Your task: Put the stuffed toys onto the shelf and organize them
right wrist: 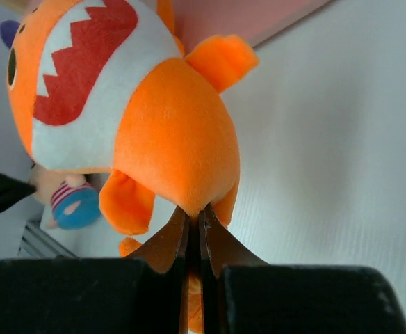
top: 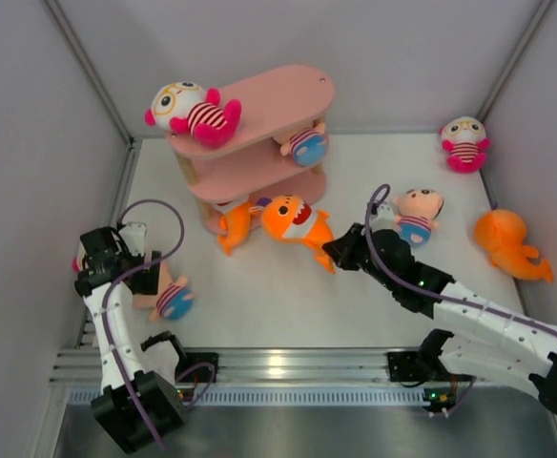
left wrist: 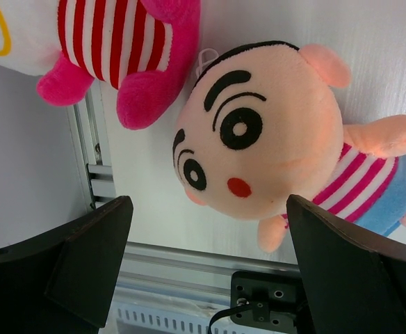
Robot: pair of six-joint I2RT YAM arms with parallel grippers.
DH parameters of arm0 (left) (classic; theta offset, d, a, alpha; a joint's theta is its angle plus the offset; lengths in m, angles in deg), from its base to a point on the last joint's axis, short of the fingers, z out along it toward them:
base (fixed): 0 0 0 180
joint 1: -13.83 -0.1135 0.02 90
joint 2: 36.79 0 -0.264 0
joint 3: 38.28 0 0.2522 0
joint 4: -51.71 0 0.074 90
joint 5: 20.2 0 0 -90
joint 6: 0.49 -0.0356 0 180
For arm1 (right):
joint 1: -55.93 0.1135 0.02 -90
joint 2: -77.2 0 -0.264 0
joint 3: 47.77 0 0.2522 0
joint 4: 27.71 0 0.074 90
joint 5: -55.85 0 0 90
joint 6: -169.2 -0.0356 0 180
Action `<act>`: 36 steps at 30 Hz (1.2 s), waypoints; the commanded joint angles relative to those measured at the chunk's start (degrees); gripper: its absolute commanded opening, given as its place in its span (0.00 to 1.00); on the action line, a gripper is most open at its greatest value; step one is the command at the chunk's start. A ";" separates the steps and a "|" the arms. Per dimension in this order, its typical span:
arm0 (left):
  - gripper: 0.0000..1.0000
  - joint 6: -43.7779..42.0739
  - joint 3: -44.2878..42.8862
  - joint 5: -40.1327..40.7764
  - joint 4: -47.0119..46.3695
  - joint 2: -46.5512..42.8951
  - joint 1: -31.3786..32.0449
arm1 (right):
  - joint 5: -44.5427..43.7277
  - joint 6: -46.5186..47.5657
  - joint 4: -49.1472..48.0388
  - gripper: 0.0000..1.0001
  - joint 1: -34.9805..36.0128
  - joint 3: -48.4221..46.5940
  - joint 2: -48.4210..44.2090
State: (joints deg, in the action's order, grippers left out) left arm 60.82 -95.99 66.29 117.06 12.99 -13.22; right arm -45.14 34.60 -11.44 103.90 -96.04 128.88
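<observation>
The top camera sits above and behind the arm bases, looking down over the whole white table [top: 259, 296] to the pink three-tier oval-board shelf [top: 259, 105] at the far side. The left wrist camera looks down, very near, on a peach-headed plush doll in blue bottoms [left wrist: 258, 139]. The right wrist camera faces leftward, tight against an orange plush shark with a toothy red mouth [right wrist: 175, 132]. The doll shows in all three views, and the shark in the top view too.

White arms [top: 493, 322], seemingly black joints [top: 102, 262], purple cables [top: 151, 201].
</observation>
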 commanded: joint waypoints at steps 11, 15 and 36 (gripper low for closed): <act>0.98 -1.46 -3.16 2.46 -0.79 1.55 0.15 | -14.32 -7.43 -7.48 0.00 2.22 -5.76 15.37; 0.99 -1.02 -3.52 1.66 -0.71 1.90 0.15 | -17.49 -3.93 -12.25 0.00 2.22 -8.29 20.11; 0.99 -2.07 -7.47 1.75 -0.70 5.50 0.15 | -17.41 -0.75 -24.56 0.00 1.61 -27.02 53.43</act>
State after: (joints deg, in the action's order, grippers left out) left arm 59.34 -101.80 67.95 117.06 18.09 -13.22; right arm -62.16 34.49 -29.25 104.94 -120.14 180.60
